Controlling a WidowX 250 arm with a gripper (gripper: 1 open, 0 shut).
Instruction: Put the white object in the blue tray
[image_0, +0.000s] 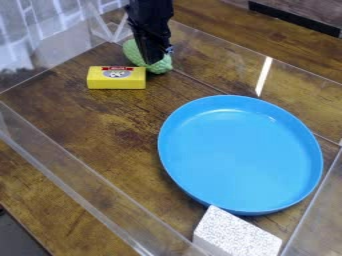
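Note:
The white object (237, 233), a small speckled sponge-like block, lies at the bottom edge of the view, just in front of the blue tray's near rim. The blue tray (241, 152) is a large round dish on the right half of the wooden table, with nothing in it. My gripper (151, 50) hangs at the top left, far from both. Its dark fingers are drawn together, shut, low over a green bumpy object (159, 64). Whether they pinch that green object I cannot tell.
A yellow labelled block (116, 77) lies left of the gripper. Transparent plastic walls (54, 150) run along the table's left and front sides. Bare wooden tabletop (94, 130) stretches between the yellow block and the tray.

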